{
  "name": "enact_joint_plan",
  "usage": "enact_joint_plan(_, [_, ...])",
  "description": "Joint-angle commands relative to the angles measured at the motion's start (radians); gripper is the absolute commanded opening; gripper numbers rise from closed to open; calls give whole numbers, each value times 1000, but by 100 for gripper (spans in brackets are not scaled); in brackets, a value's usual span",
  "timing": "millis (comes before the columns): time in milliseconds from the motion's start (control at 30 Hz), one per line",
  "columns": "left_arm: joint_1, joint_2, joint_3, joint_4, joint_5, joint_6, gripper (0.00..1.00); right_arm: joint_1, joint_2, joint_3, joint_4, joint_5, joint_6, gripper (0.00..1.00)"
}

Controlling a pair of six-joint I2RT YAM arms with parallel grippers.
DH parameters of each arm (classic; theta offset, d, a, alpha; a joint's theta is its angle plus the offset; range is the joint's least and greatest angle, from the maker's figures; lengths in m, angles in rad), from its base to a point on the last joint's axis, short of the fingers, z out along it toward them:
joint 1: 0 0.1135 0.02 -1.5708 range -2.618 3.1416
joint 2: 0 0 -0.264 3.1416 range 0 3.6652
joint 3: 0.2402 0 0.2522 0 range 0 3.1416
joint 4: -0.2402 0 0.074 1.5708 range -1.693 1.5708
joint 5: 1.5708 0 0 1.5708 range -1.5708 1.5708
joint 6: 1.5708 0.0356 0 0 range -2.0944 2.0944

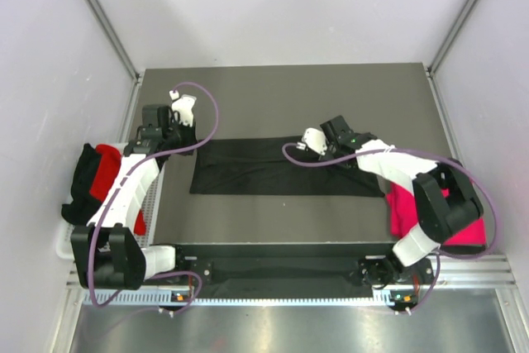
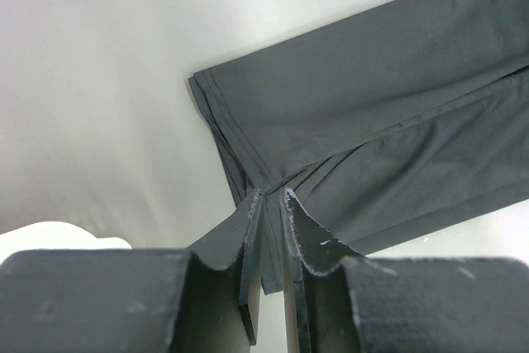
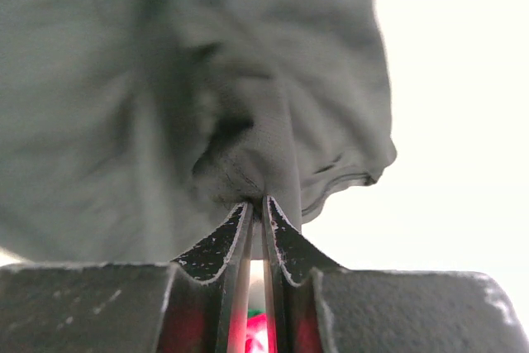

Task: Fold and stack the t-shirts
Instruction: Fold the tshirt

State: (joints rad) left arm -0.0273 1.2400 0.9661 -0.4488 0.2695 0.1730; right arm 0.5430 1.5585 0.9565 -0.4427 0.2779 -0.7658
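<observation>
A black t-shirt (image 1: 256, 173) lies folded into a long strip across the middle of the table. My left gripper (image 1: 198, 146) is at the strip's left end, and in the left wrist view it (image 2: 269, 197) is shut and empty above that black t-shirt (image 2: 372, 105) near its hemmed end. My right gripper (image 1: 318, 153) sits over the right half of the strip. The right wrist view shows it (image 3: 258, 204) shut on a bunched fold of the black t-shirt (image 3: 165, 80), lifted off the table. A pink t-shirt (image 1: 413, 212) lies at the right edge, partly under the right arm.
Red (image 1: 106, 167) and black (image 1: 83, 183) shirts are heaped in the white wire basket (image 1: 64, 245) off the table's left side. White walls and metal posts enclose the table on three sides. The arm bases stand along the near edge.
</observation>
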Motion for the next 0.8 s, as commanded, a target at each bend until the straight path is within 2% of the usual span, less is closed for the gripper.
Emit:
enact_joint_plan(0, [-2,2,0,39,10,-9,18,-49,51,103,81,35,29,11])
enact_joint_plan(67, [-2,3,2,38,8,-9,18,-60,83,135,73,33,52,14])
enact_joint_plan(133, [-2,1,-1,38,7,-9,18,-66,98,162,67,44,59,24])
enact_joint_plan(367, [-2,-7,-7,41,10,-10,19,-66,-43,114,59,34,69,30])
enact_joint_plan(533, [0,-2,-4,44,13,-12,19,-67,-156,61,-27,-91,66,29])
enact_joint_plan(767, [-2,1,-1,41,13,-15,19,-66,-94,21,-77,-215,79,25])
